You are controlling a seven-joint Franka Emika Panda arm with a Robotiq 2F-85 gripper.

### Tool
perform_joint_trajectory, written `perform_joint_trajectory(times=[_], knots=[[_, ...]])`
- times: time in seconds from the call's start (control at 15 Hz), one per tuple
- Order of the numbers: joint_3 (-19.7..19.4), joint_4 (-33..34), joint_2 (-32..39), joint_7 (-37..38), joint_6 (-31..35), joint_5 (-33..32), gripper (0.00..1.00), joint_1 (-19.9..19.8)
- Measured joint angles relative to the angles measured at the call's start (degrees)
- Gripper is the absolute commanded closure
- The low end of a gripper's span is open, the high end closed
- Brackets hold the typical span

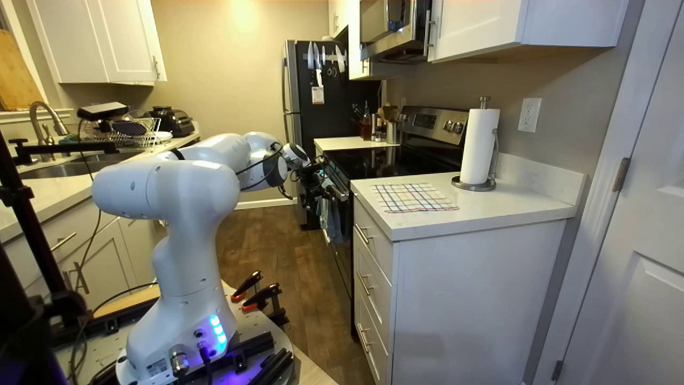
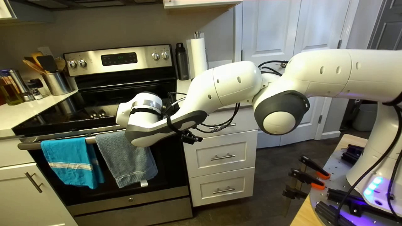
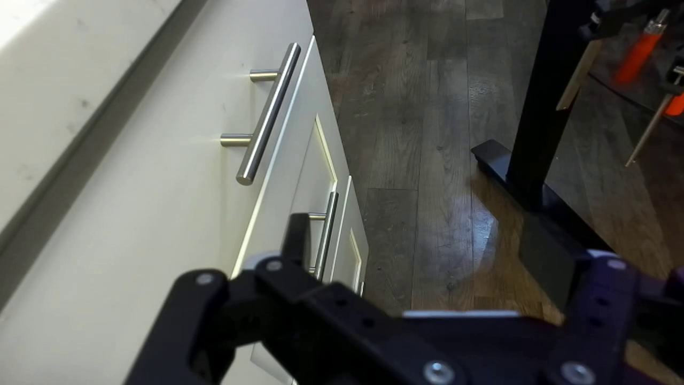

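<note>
My gripper [image 3: 422, 251] is open in the wrist view, with a wide gap between its two black fingers and nothing held. Its left finger overlaps the view of the middle drawer's metal bar handle [image 3: 326, 235]; I cannot tell that they touch. The top drawer handle [image 3: 270, 115] is further up in that view, on the white drawer front. In an exterior view the gripper [image 1: 315, 179] is in front of the stove [image 1: 385, 160], near the oven handle and towels. In an exterior view the arm's wrist [image 2: 144, 119] partly hides the gripper, beside a grey towel [image 2: 127, 161] and a teal towel [image 2: 69, 160].
A white counter [image 1: 481, 206] bears a checked cloth [image 1: 414, 198] and a paper towel roll [image 1: 479, 147]. A dark bottle [image 2: 182, 61] and a utensil holder [image 2: 56, 82] flank the stove. A black stand leg [image 3: 539, 117] and clamps [image 2: 306, 177] are near the robot's base.
</note>
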Motion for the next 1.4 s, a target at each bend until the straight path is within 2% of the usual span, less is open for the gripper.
perform_joint_trajectory(times=[0.47,1.0,1.4], knots=[[0.1,0.0,0.1,1.4,0.9,0.2,0.0,-0.2],[1.3,-0.5,1.4,9.3,4.7,2.5,0.0,-4.7],[-0.2,-2.8,1.4,10.4,7.6,1.3,0.0,-5.2]])
